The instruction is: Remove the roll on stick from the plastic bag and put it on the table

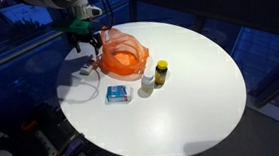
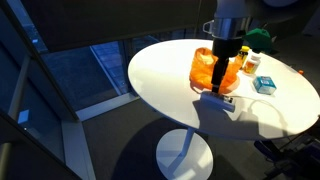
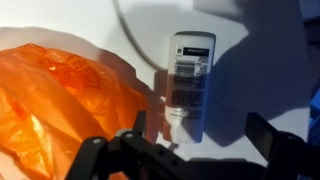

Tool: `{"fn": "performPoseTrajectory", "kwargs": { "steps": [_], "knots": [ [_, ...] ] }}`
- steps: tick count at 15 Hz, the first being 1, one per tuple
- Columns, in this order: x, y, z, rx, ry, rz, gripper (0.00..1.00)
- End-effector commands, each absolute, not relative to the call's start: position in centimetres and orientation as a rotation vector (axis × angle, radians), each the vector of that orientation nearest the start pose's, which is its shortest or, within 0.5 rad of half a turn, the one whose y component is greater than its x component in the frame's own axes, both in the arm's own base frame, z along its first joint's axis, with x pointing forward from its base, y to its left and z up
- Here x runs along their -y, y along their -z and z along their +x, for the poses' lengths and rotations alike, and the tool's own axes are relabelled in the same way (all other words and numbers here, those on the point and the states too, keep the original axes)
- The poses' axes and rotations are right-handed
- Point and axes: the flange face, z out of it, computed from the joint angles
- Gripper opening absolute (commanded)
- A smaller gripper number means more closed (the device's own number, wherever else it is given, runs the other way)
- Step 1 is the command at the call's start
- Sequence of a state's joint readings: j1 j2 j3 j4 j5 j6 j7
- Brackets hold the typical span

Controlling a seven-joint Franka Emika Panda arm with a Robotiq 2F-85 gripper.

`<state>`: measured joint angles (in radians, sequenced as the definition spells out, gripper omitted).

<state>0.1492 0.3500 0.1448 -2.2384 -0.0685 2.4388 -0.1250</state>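
Observation:
A white roll-on stick with a grey label lies flat on the white round table, just beside the crumpled orange plastic bag. It also shows in both exterior views, next to the bag. My gripper is open and empty. It hangs right above the stick, its fingers on either side of the stick's near end, and shows in both exterior views. The inside of the bag is hidden.
A blue packet, a small white bottle and a dark bottle with a yellow cap stand near the bag. A thin shadow of my cable lies on the table by the stick.

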Motion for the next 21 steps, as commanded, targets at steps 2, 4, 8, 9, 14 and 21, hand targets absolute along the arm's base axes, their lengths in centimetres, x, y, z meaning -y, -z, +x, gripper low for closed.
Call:
{"fn": "performPoseTrajectory", "kwargs": {
  "steps": [2,4,8,9,14,21],
  "knots": [
    [-14.3,-26.0,51.8,0.727,-0.176,-3.103,1.0],
    [-13.3,-27.9,52.3,0.7,-0.187,-3.126,1.0],
    [-10.9,-31.1,52.7,0.623,-0.238,-3.156,1.0],
    [-10.1,-32.0,52.7,0.593,-0.245,-3.155,1.0],
    [-6.1,-35.8,52.2,0.454,-0.243,-3.176,1.0],
    [-1.8,-40.9,51.2,0.313,-0.178,-3.2,1.0]
  ]
}}
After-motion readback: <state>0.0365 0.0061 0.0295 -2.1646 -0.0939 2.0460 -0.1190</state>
